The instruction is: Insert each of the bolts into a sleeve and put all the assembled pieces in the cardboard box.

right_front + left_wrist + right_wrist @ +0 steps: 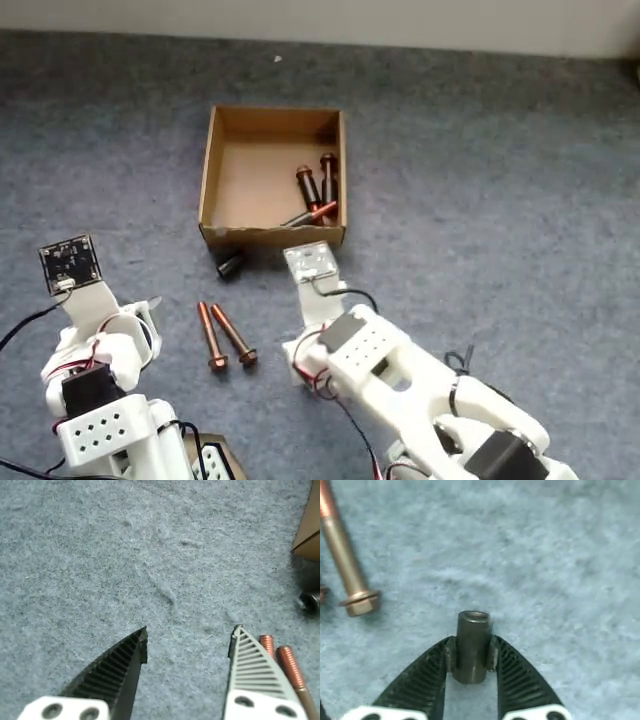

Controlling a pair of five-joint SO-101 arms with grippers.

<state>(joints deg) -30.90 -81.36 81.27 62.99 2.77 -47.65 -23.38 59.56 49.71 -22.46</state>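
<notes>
Two bolts (210, 336) lie near the cardboard box (270, 237): right claw (472, 641) grips a sleeve (473, 630), so the open left claw (191, 628) should fetch one.

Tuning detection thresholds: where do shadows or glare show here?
High view: the cardboard box casts a dark shadow on the carpet around the loose sleeve. Right wrist view: bright sheen along the bolt; the rim of the held sleeve is lit. Left wrist view: shade beside the box corner.
</notes>
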